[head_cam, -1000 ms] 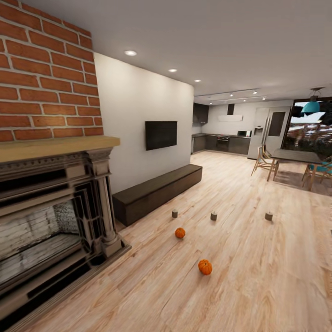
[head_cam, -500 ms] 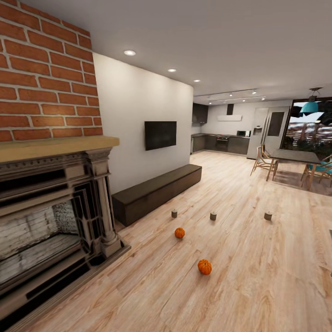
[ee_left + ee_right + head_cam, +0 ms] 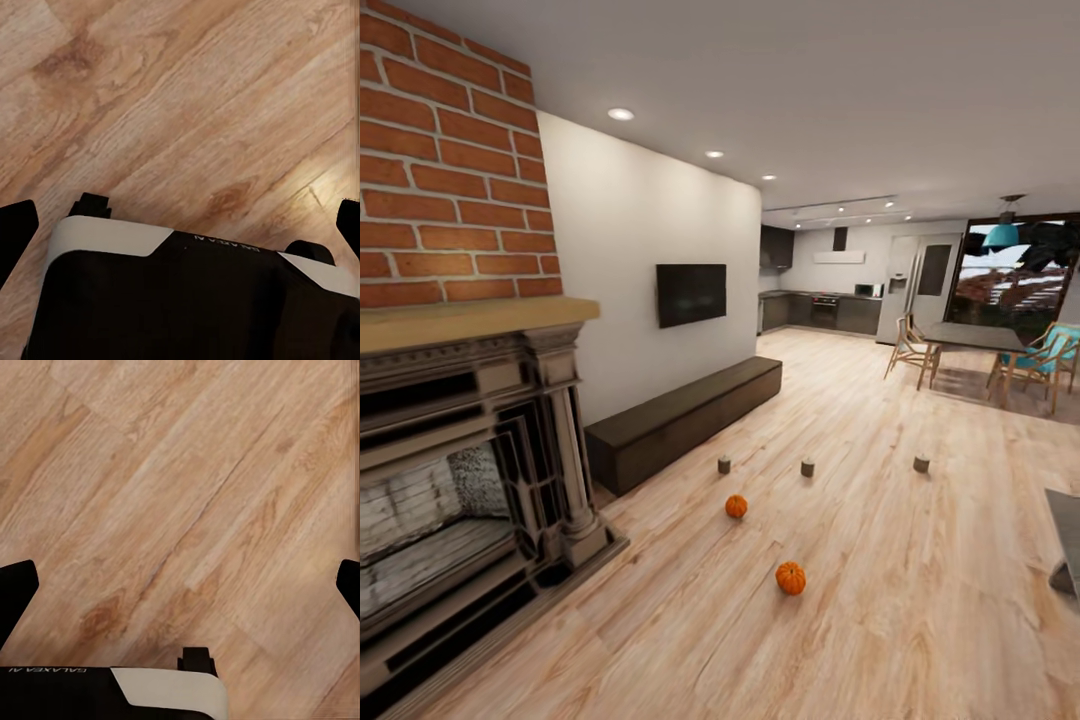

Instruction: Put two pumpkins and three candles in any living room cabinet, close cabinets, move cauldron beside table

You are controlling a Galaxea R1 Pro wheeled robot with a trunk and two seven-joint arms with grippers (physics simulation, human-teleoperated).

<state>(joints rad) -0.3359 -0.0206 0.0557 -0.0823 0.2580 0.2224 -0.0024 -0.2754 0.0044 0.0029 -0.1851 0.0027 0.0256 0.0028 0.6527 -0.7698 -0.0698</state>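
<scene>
Two pumpkins lie on the wooden floor in the head view: the nearer pumpkin is closer to the camera, and the farther pumpkin is a little behind it and more to the left. Behind them three candles stand upright on the floor in a loose row, well apart from each other: the left candle, the middle candle and the right candle. The left candle is the one nearest to the cabinet, a long, low, dark brown unit that stands against the white wall under a black television. Its front panels look closed. A brick fireplace takes the left side of the view. At the right edge, a grey corner of the tabletop is visible. Far back there is a kitchen with dark cupboards, and a dining table with chairs.

In the left wrist view, the fingers of the left end effector are at opposite edges of the picture, wide apart, with nothing between them except floor. The right end effector is the same: its fingers are spread wide and hold nothing, above bare floor planks. A part of the robot's black and white base is below the left one.
</scene>
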